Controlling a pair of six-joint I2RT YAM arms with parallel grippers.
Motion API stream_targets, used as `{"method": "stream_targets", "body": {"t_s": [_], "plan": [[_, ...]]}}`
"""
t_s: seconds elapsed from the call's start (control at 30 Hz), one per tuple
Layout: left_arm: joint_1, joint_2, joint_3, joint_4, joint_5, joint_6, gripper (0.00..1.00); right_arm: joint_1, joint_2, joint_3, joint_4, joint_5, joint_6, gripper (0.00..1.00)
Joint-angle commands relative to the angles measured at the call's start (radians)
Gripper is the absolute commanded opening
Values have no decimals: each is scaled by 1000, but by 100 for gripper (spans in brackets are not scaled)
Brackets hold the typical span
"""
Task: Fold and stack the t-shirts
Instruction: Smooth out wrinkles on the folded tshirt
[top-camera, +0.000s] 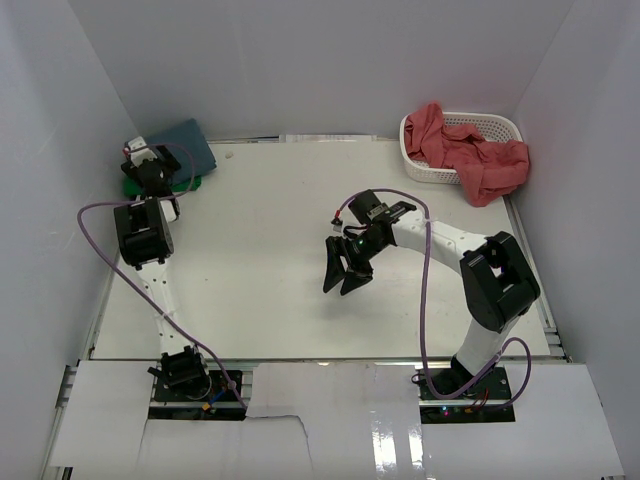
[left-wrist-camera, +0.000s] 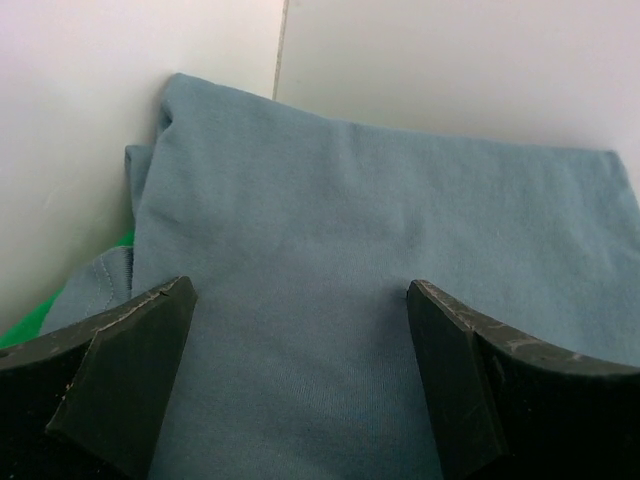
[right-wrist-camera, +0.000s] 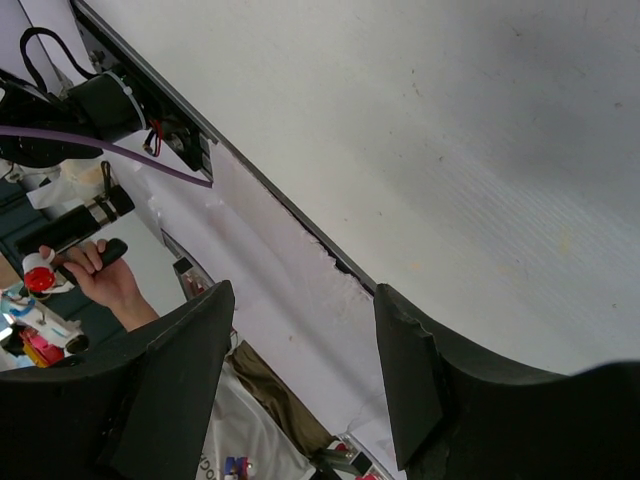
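At 1 o'clock of desk (top-camera: 270, 210): white perforated basket (top-camera: 490, 120) holding bunched salmon red t-shirts (top-camera: 480, 160), one spilling over near rim toward 5 o'clock. At 10 o'clock corner: folded slate blue t-shirt (top-camera: 185, 145) lying on bright green t-shirt (top-camera: 132, 186). Over blue cloth: left tool (left-wrist-camera: 300, 340), spread fully wide, gripping nothing. Mid-desk: right tool (top-camera: 343, 280), fingers partly apart, nothing between them.
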Motion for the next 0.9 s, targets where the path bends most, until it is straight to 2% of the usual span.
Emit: {"method": "stream_targets", "body": {"t_s": [0.0,0.17,0.33,0.47,0.6,0.67,0.8,0.87], "plan": [[-10,-125,34,-114,22,31,98,5,-44,-6,25,-27,6,65],[-21,-315,-46,-209,61,73,98,5,-86,-34,51,-30,8,65],[-22,-518,-170,-369,37,-22,98,5,-145,-80,86,-30,3,65],[-22,-645,-151,-678,37,-128,98,3,-195,-124,106,-29,-9,65],[-22,-724,-124,-932,140,-130,98,5,-234,-161,128,-30,-18,65],[-24,-785,-156,-1041,114,-154,98,5,-251,-169,135,-27,-24,66],[-24,-970,-325,-1090,75,-148,98,5,-271,-172,146,-33,-43,66],[-22,-1110,-423,-1112,89,-148,98,3,-279,-174,152,-36,-47,66]]}}
